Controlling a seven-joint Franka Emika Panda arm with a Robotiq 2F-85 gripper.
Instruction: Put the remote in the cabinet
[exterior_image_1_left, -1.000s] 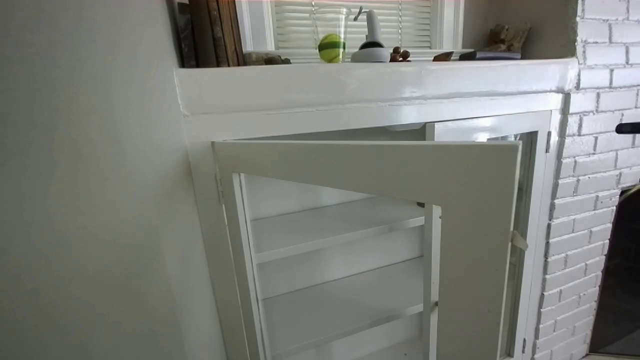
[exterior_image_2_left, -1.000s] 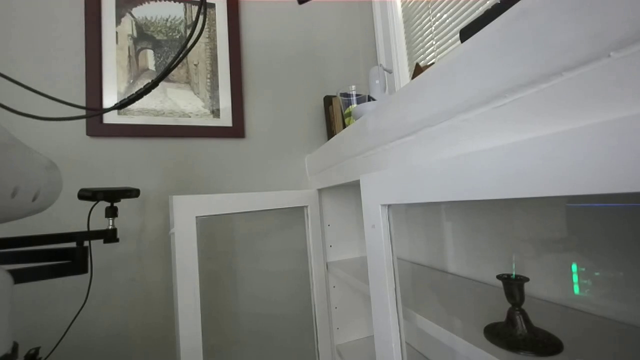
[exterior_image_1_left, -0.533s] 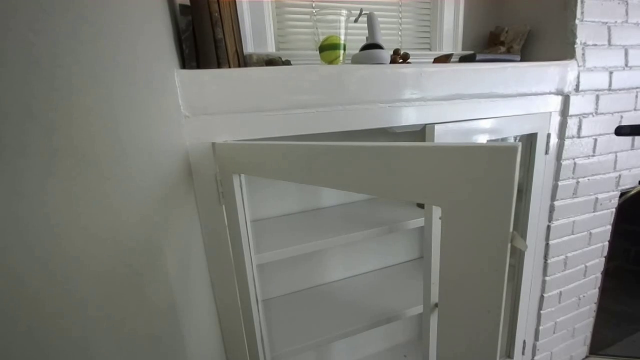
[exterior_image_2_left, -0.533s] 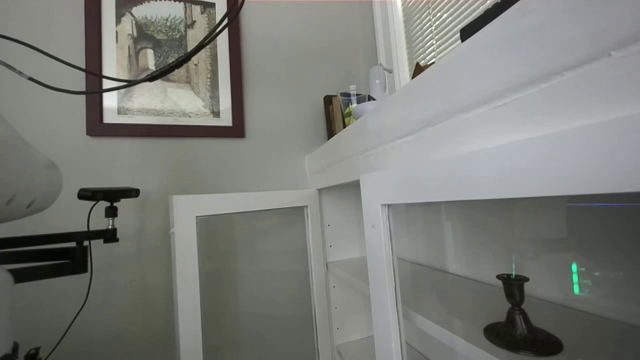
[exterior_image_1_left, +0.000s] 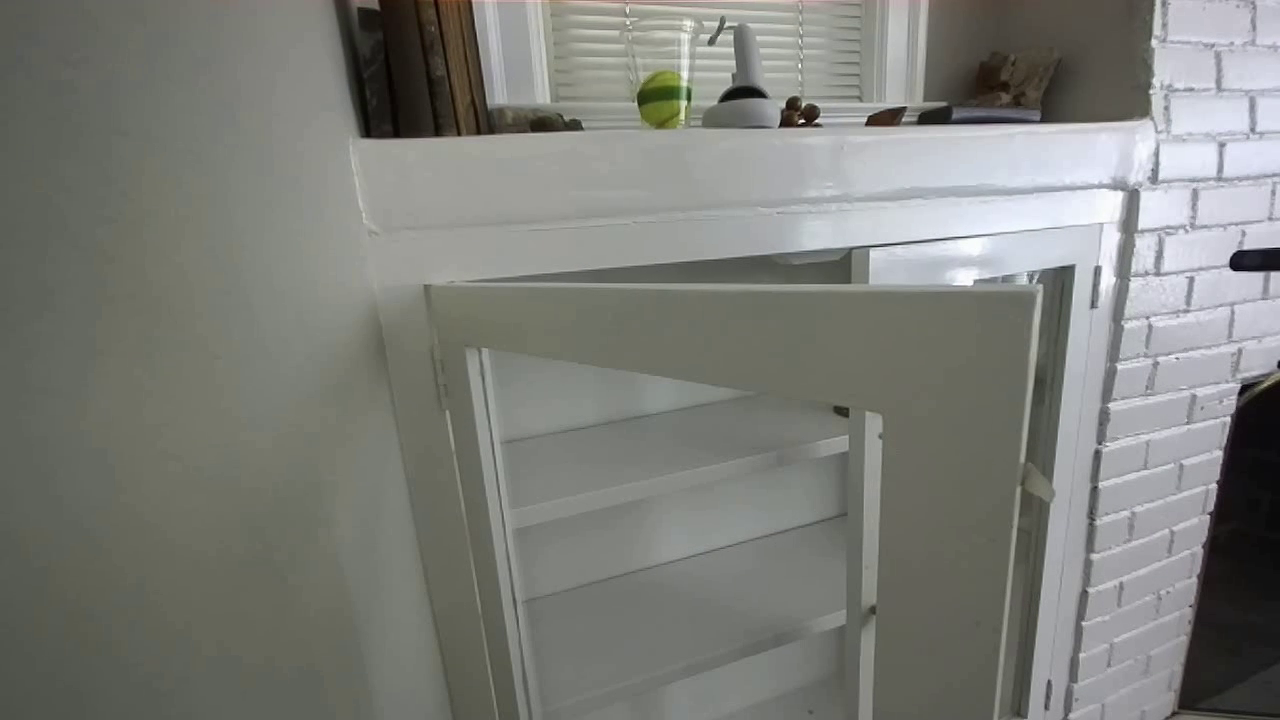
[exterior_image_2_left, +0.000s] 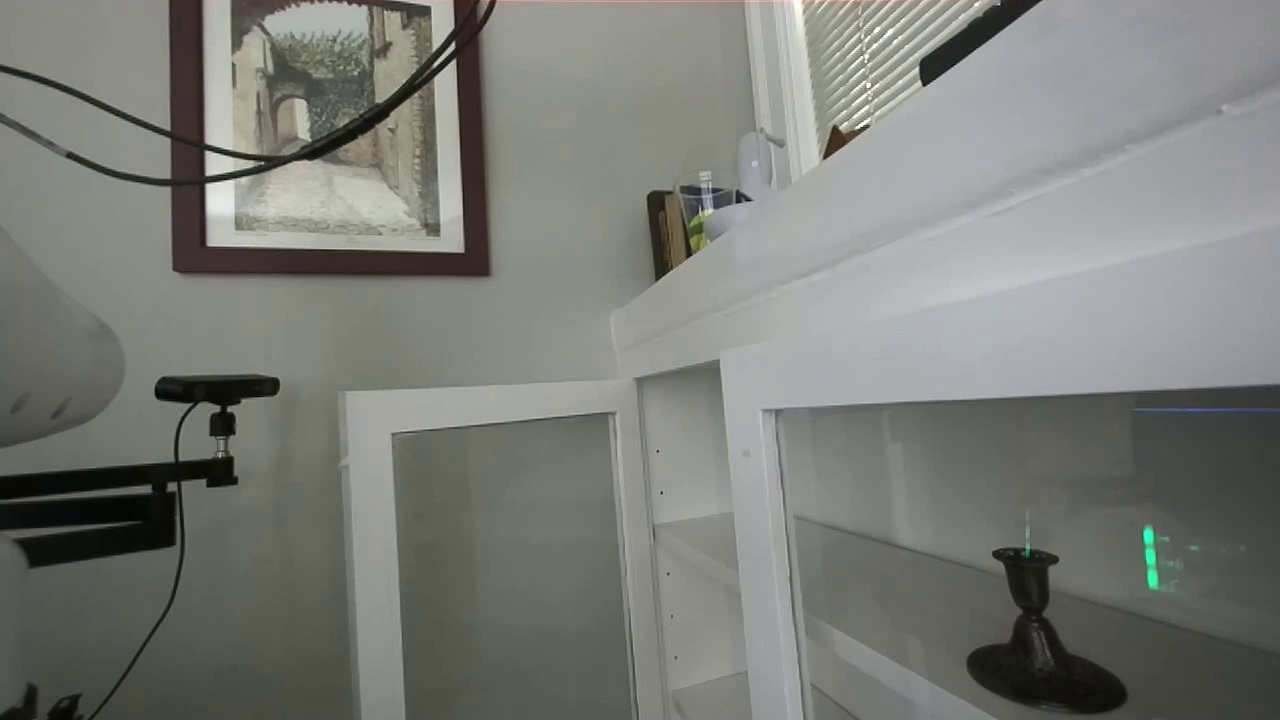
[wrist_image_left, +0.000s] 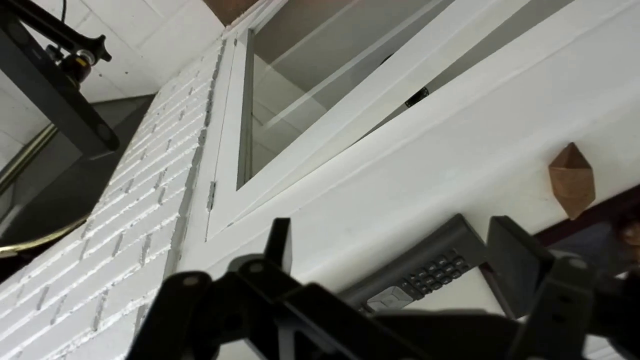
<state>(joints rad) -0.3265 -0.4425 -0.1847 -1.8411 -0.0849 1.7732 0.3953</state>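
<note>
1. Claw (wrist_image_left: 392, 245), one, wrist view: its two fingers (wrist_image_left: 517, 265) stand wide apart and grip nothing.
2. Remote (wrist_image_left: 425, 270), one, dark grey: it lies on the white ledge (exterior_image_1_left: 740, 175) above the cabinet, seen between the fingers, its far end just beside one fingertip; whether they touch cannot be told.
3. Cabinet (exterior_image_1_left: 640, 250), one, white, with two framed doors: one door (exterior_image_1_left: 950, 500) is swung open in both exterior views; the second door (exterior_image_2_left: 762, 540) stands on the side of the brick wall (exterior_image_1_left: 1180, 420).
4. Shelves (exterior_image_1_left: 680, 455), at least two, seen through the open door's frame.
5. Candlestick (exterior_image_2_left: 1040, 645), one, dark, upright behind the second door's glass.
6. Ledge items, in an exterior view: one clear cup (exterior_image_1_left: 665, 40) holding one yellow-green ball (exterior_image_1_left: 663, 98); one white device (exterior_image_1_left: 742, 108); several upright books (exterior_image_1_left: 425, 70), exact count unclear. One brown crystal (wrist_image_left: 571, 180) lies near the remote in the wrist view.
7. Picture (exterior_image_2_left: 320, 80), one, framed, on the wall, crossed by two black cables (exterior_image_2_left: 330, 145).
8. Camera (exterior_image_2_left: 217, 388), one, black, on a bracket.
</note>
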